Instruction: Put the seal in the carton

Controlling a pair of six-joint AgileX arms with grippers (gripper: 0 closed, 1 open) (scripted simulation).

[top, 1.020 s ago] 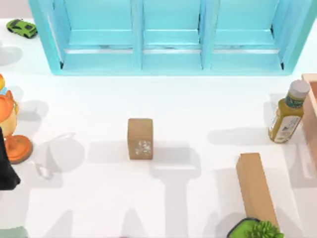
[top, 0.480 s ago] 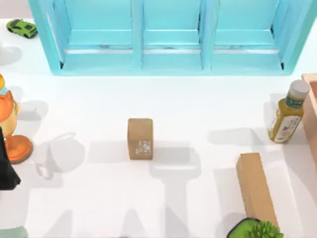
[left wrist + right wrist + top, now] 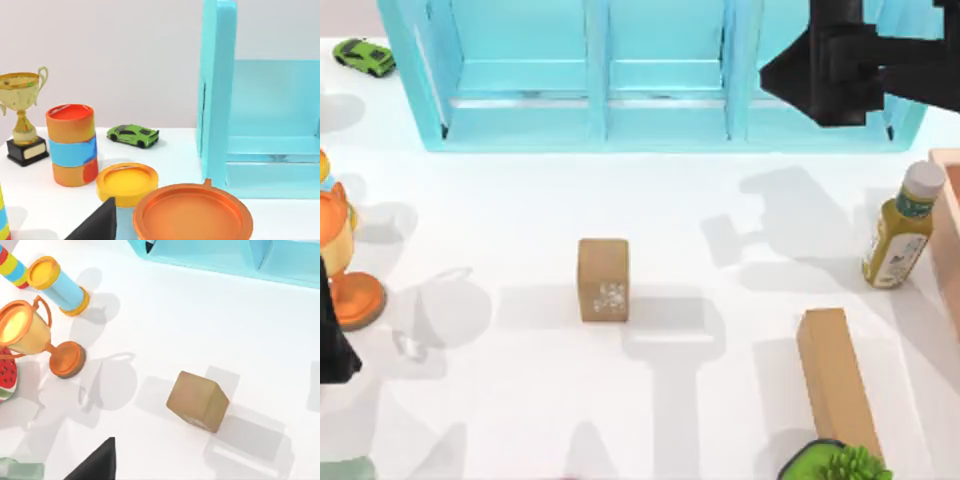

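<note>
One seal [image 3: 603, 279], open table [image 3: 720, 220] around

Oil bottle [image 3: 898, 232] nr tan bar [image 3: 837, 382], toy car [image 3: 363, 56] far left

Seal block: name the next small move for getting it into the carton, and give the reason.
Probably bring the right arm down and toward the seal until its gripper hangs above it. The seal stands alone and untouched on the table, while that arm is high over the blue carton, well off to the seal's right. The left arm sits at the table's left edge.
</note>
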